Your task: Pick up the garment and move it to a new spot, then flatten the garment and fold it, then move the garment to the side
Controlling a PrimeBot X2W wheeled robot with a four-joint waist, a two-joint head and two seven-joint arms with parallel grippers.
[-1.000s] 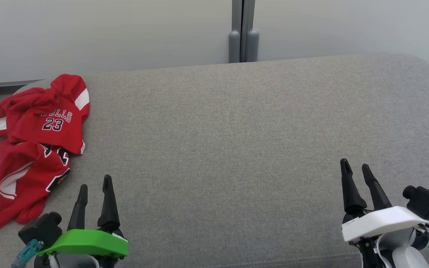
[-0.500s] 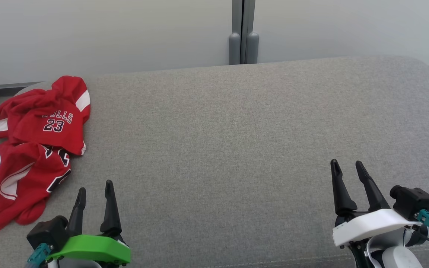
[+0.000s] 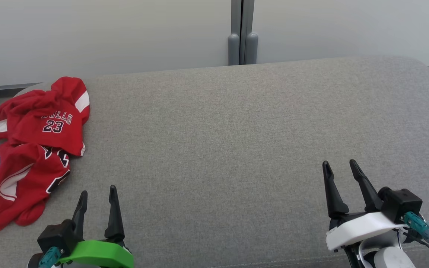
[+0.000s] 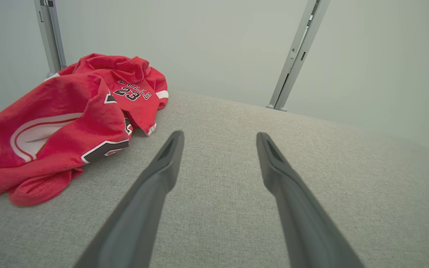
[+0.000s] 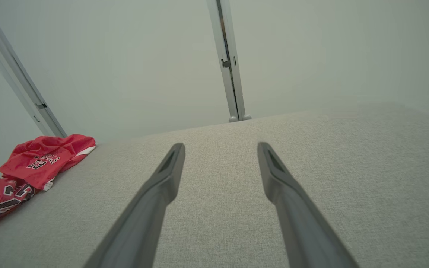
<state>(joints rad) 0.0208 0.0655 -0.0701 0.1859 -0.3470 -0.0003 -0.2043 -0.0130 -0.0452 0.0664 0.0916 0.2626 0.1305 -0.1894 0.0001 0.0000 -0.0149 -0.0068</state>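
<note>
While both my arms hover low over the grey cushion [image 3: 218, 123], the red garment [image 3: 32, 149] lies crumpled at the far left end of this cushion, with its outer part reaching the cushion's left edge. It is ahead of my left gripper [image 3: 98, 190] and to the left of it, near but not touching; a strip of bare grey fabric stays between the cloth and my fingers. On the upper fold I can read the number 23 in dark letters, and white stripes show along the hems. My left gripper has its two dark fingers spread apart with nothing between them, and in the left wrist view they point past the garment's right side. My right gripper [image 3: 339, 163] is well apart from the garment, over the right part of the cushion, also with the fingers spread wide and nothing held. Compared with one second ago, the left gripper has drawn back toward me, so less of its green housing shows at the bottom of the head view. The right gripper has shifted toward the middle of the cushion. The garment has kept the same place and the same folds, and both grippers are as wide as before.
</note>
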